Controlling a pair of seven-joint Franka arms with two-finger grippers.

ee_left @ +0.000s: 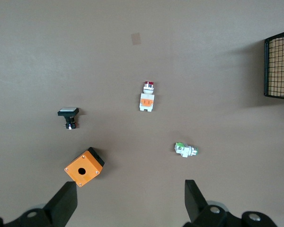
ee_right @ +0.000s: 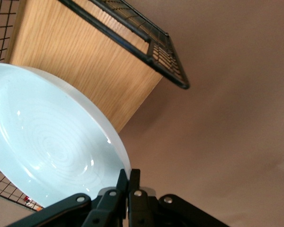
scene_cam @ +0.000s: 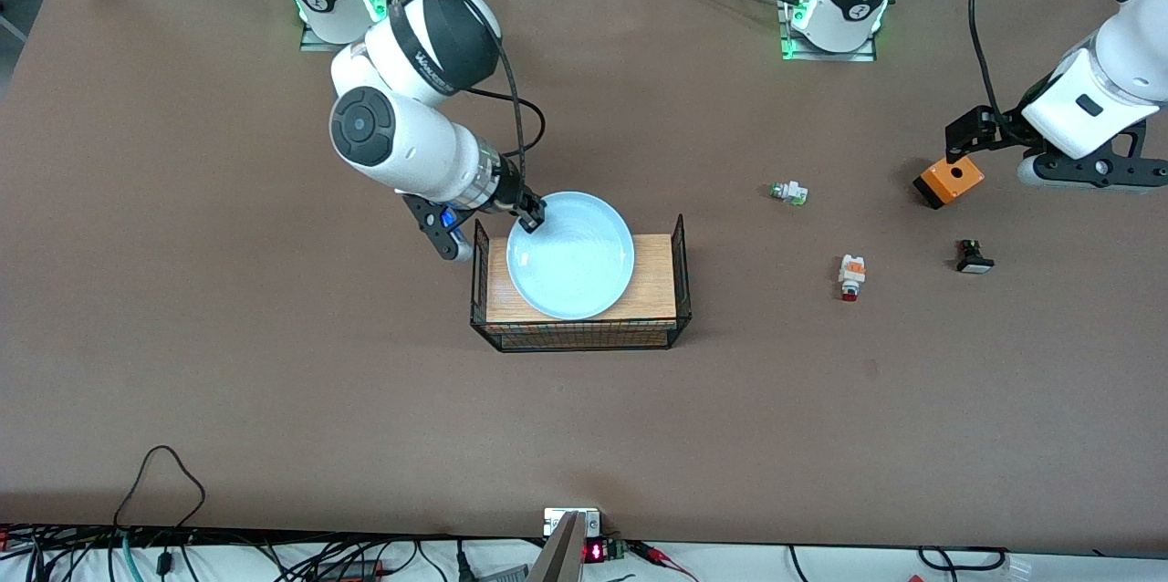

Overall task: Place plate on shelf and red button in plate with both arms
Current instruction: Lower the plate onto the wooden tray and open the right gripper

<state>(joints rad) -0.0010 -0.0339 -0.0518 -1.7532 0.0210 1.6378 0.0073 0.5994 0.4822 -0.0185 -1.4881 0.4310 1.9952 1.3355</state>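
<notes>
The pale blue plate (scene_cam: 575, 258) is over the wooden board of a black wire basket (scene_cam: 681, 276); I cannot tell if it rests on the board. My right gripper (scene_cam: 531, 219) is shut on the plate's rim at the right arm's end. In the right wrist view the fingers (ee_right: 128, 182) pinch the rim of the plate (ee_right: 47, 142). The red button (scene_cam: 850, 276) lies on the table toward the left arm's end and shows in the left wrist view (ee_left: 147, 97). My left gripper (scene_cam: 1095, 171) is open and empty, up in the air beside an orange box (scene_cam: 949, 181); it also shows in the left wrist view (ee_left: 130, 194).
A white part with a green tip (scene_cam: 788, 192) lies farther from the front camera than the red button. A black part with a white cap (scene_cam: 974, 258) lies beside the red button. The left wrist view shows the orange box (ee_left: 84, 167) and a basket corner (ee_left: 279, 66).
</notes>
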